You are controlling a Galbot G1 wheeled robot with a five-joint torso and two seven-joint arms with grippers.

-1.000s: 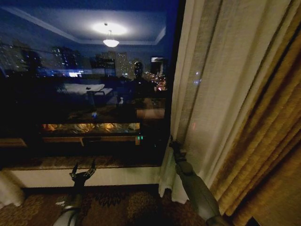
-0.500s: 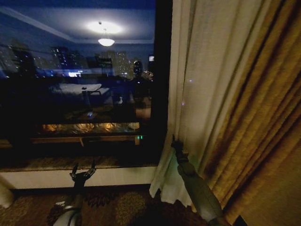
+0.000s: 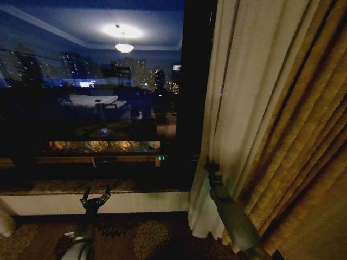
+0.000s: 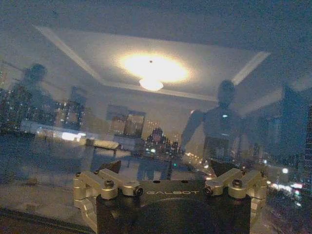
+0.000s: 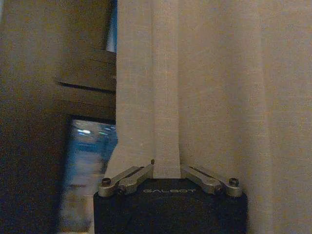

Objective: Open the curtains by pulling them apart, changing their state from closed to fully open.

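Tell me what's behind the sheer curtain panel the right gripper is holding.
Behind the sheer curtain lies the window; the part behind the fabric is covered. The right gripper pinches a fold.

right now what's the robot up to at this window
It is opening the curtains. The right gripper is shut on a fold of the sheer cream curtain at the right side of the window, and the panel is bunched up against the golden-brown drape. The dark glass is uncovered, showing city lights and a reflected ceiling lamp. The left gripper hangs low in front of the sill, its fingers open and holding nothing.
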